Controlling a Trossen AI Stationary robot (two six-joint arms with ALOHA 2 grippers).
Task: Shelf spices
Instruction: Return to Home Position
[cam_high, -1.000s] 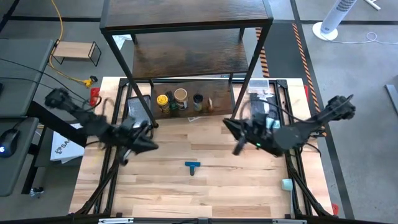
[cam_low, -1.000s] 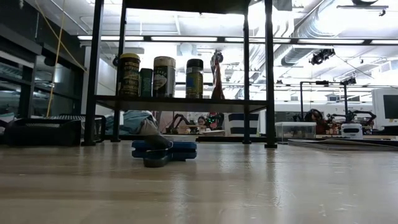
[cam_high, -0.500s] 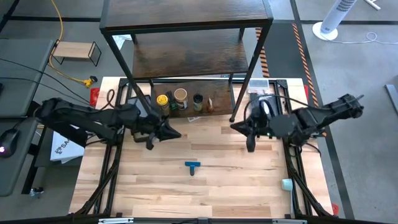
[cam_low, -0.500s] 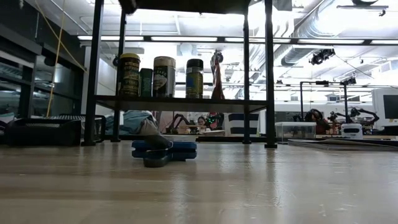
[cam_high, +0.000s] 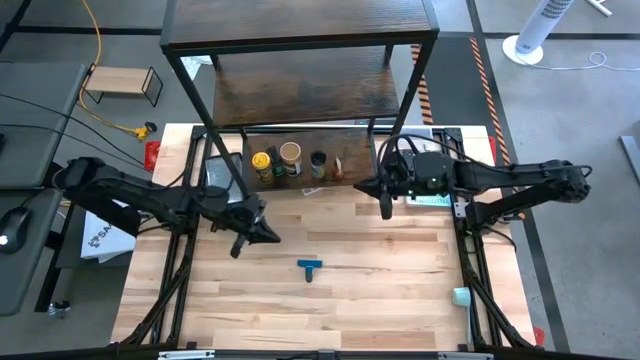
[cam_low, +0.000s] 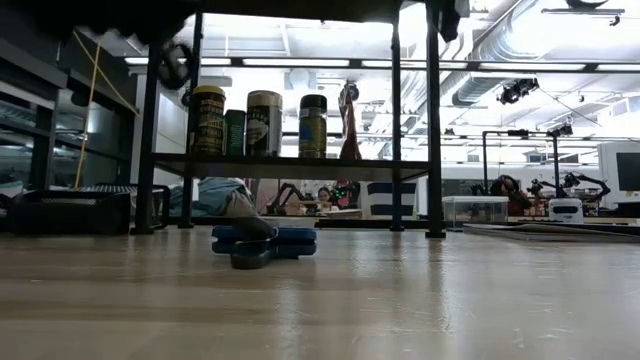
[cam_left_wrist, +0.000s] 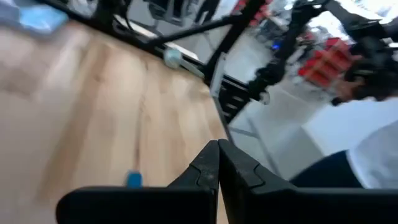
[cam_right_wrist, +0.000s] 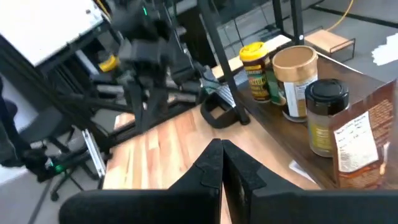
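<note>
The shelf (cam_high: 300, 40) stands at the table's far edge. On its lowest board (cam_low: 290, 165) the spices stand in a row: a yellow-lidded jar (cam_high: 261, 161) (cam_right_wrist: 255, 68), a dark green box (cam_low: 235, 132), a tan-lidded jar (cam_high: 290, 153) (cam_right_wrist: 297, 81), a black-lidded jar (cam_high: 318, 159) (cam_right_wrist: 326, 115) and a reddish-brown packet (cam_high: 338, 168) (cam_right_wrist: 364, 146). My left gripper (cam_high: 270, 237) (cam_left_wrist: 217, 155) is shut and empty above the table's left middle. My right gripper (cam_high: 385, 208) (cam_right_wrist: 222, 149) is shut and empty, just in front of the shelf's right front leg.
A blue T-shaped piece (cam_high: 310, 266) (cam_low: 263, 243) lies on the table's middle, toward the near edge. A pale cup (cam_high: 461, 296) sits by the right edge. The shelf's thin black legs (cam_high: 225, 170) stand on the table. A small light-wood rack (cam_high: 122, 82) is off the table, far left.
Both arms have swung and turned. My left gripper went toward the shelf, came back toward the near edge, and has sunk lower. My right gripper has moved toward the far edge, up to the shelf's right front leg. The spices and the blue piece have stayed put.
</note>
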